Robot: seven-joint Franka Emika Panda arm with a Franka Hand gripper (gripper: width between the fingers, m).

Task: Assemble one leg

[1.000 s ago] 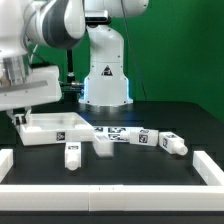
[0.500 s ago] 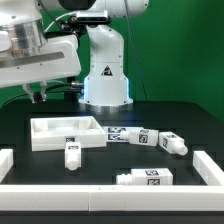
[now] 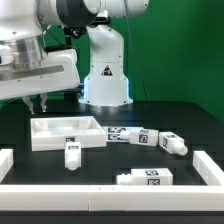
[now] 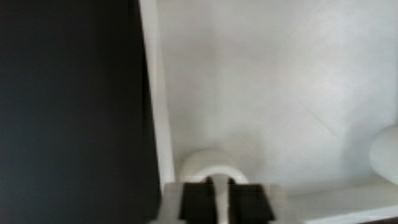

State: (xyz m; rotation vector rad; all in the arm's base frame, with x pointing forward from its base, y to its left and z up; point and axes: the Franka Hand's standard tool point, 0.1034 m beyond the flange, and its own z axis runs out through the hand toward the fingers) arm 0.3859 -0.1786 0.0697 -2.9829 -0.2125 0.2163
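You have the claw [image 3: 37, 103] hovering above the large white tray-shaped panel [image 3: 60, 133], fingers closed together on nothing, seemingly to line up over it, while the nearest small white stubby tagged leg [image 3: 72, 155] lies on its side on the black tabletop [image 3: 190, 125] just before that panel.

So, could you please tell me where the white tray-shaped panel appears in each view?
Exterior view: the panel lies on the black table toward the exterior view's left, just below the gripper.
Wrist view: the panel seems to be the white surface filling most of the picture, beside dark table.
Shared landmark: the gripper, fingers close together over the panel.
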